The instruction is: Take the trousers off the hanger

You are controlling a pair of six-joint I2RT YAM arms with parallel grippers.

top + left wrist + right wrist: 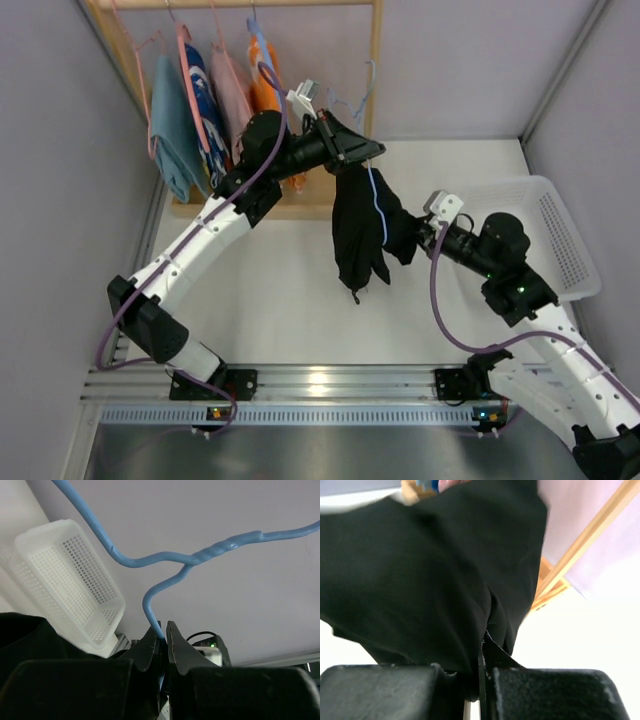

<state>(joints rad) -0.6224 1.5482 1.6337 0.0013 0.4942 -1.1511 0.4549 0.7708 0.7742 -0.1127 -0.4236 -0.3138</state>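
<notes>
left pincer (pixel 162 630): clenched on the blue hanger (pixel 165 557)
right pincer (pixel 481 652): pinching the black trousers (pixel 358 235), which hang off that hanger above the table (pixel 290 300)
risk: thin pinch probably slips, or the cloth snags and yanks the hanger loose

the left arm (pixel 200 240) and right arm (pixel 560 360) are built of white link shells joined by black joint housings. a purple cable (pixel 438 300) is run along each. a white camera block (pixel 303 97) is fixed at each wrist. the left gripper (pixel 163 626) is formed of black, textured, wedge-shaped fingers.
</notes>
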